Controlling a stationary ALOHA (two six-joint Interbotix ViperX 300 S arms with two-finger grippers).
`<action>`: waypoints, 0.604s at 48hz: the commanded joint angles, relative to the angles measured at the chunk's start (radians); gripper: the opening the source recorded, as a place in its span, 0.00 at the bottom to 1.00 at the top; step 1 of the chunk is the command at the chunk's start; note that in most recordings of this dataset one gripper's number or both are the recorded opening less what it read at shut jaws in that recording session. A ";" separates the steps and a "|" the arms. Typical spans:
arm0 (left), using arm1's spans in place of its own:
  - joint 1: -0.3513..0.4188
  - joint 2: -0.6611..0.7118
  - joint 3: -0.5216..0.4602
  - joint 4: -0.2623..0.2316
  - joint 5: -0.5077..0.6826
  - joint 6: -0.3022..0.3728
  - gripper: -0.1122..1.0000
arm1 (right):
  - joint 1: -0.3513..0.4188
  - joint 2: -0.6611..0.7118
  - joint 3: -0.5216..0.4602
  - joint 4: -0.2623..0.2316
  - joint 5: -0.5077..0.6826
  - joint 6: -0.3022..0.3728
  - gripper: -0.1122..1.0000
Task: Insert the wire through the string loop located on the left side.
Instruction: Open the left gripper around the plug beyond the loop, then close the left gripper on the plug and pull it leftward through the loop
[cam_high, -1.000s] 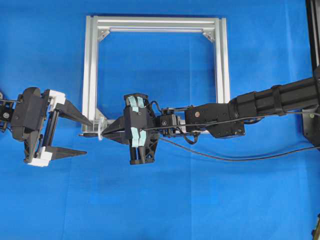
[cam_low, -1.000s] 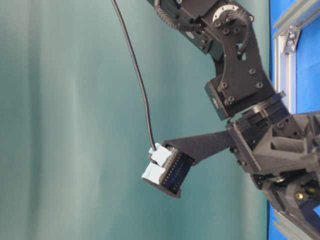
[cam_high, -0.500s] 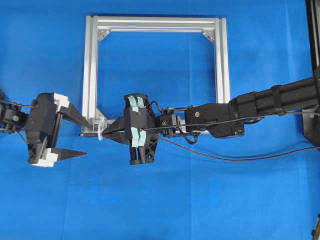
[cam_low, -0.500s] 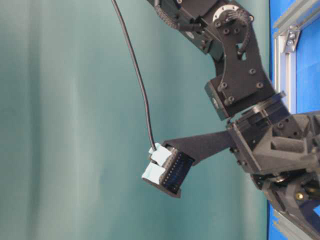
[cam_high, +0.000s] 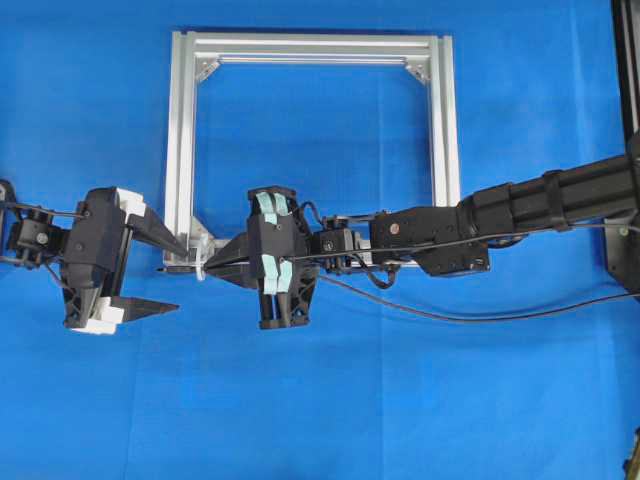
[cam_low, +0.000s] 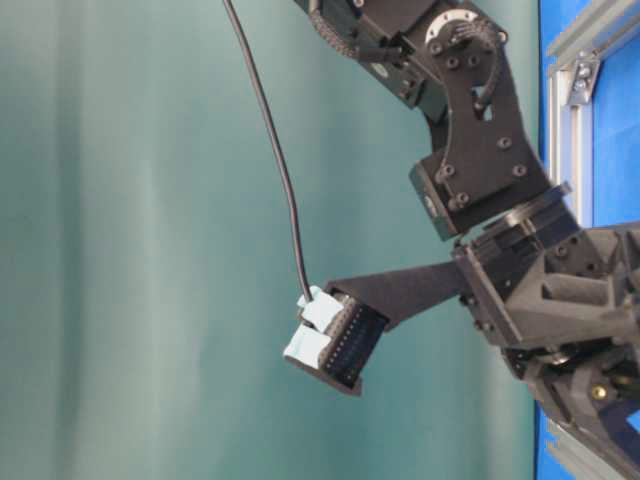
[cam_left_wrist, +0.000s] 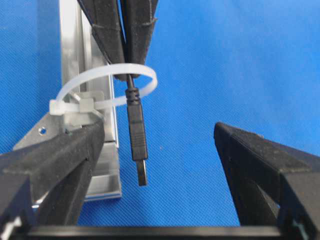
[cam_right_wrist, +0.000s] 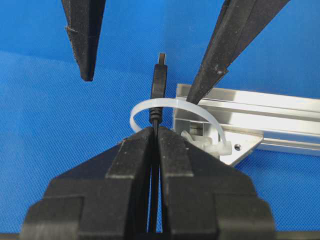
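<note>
**Plug Through the Loop at the Frame's Lower Left Corner**

At the lower left corner of the frame, two grippers are facing each other across one small loop. The right gripper (cam_right_wrist: 156, 135) is clenching its two black fingers (cam_right_wrist: 131, 155) on one long thin black wire (cam_right_wrist: 158, 82), just behind the dark plug. The plug with its metallic tip (cam_left_wrist: 142, 176) is poking out on the far side of the whitish translucent string loop (cam_left_wrist: 107, 75), so the wire is passing through it. In the overhead view the right gripper (cam_high: 212, 266) is sitting with its tips at the loop (cam_high: 200, 268), and the rest of the wire (cam_high: 470, 318) is trailing away across the cloth toward the right.

The left gripper (cam_left_wrist: 155, 145) is standing released, its two dark fingers (cam_left_wrist: 260, 160) spread wide on either side of the plug without touching it. Seen from above, the left gripper (cam_high: 172, 275) is lying just beside the loop.

One square silver aluminium frame (cam_high: 310, 45) is resting flat on the single blue cloth (cam_high: 320, 410), and the loop is fastened at its corner bracket (cam_right_wrist: 240, 145).

At table level, the right arm (cam_low: 480, 150) is reaching down beside the frame (cam_low: 565, 110).
</note>
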 joint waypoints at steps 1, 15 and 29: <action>0.003 -0.011 -0.008 0.002 -0.005 0.002 0.87 | 0.002 -0.021 -0.020 0.000 -0.003 0.002 0.07; 0.003 -0.011 -0.008 0.002 -0.002 0.002 0.87 | 0.002 -0.021 -0.020 0.000 -0.003 0.002 0.07; 0.003 -0.005 -0.021 0.002 0.023 0.017 0.71 | 0.002 -0.023 -0.020 -0.002 -0.003 -0.002 0.07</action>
